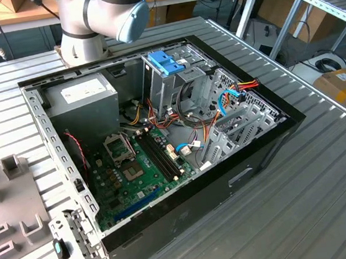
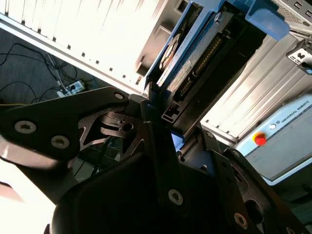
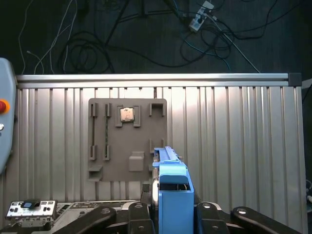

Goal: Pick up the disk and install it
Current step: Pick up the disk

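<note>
The flat dark metal disk (image 2: pixel 195 63) sits in bright blue plastic carrier rails, connector edge showing; its pale label strip cannot be read; the black end effector (image 2: pixel 168 117) pinches it above the ribbed metal tabletop (image 3: pixel 234 136), over a grey fixture plate (image 3: pixel 127 141); the grey arm (image 1: pixel 100 16) stands behind the open computer case (image 1: pixel 161 137)

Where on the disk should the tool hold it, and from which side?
At one long side, coming in side-on, as the tool appears to hold the disk now: shut across its two broad faces. The slab is thin and flat, so the grip seats flush, and the blue carrier at the far side is left free.
</note>
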Motion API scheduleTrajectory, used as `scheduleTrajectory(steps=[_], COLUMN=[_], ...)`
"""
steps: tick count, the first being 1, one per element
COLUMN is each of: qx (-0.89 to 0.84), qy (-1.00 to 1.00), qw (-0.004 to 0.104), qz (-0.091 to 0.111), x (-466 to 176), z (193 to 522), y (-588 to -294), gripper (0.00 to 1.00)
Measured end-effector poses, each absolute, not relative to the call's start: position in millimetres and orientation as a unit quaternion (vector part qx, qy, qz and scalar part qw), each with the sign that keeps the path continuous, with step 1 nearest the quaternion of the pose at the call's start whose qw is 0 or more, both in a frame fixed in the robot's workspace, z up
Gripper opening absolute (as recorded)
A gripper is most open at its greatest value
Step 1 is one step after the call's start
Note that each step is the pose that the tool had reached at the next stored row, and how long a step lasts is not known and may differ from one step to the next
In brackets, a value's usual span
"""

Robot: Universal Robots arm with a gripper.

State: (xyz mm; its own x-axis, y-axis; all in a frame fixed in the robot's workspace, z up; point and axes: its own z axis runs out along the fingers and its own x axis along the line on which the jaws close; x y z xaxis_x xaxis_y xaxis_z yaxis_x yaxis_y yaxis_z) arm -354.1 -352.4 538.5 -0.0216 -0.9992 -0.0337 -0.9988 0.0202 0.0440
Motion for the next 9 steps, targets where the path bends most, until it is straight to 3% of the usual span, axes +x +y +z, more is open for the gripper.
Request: scheduleTrajectory(steps=[9], qx=[0.699], qy=[-0.714], qw=[0.003], qz=[-0.028], x=[-346.6], z=[538.5], y=[-352.4], gripper=[0.37])
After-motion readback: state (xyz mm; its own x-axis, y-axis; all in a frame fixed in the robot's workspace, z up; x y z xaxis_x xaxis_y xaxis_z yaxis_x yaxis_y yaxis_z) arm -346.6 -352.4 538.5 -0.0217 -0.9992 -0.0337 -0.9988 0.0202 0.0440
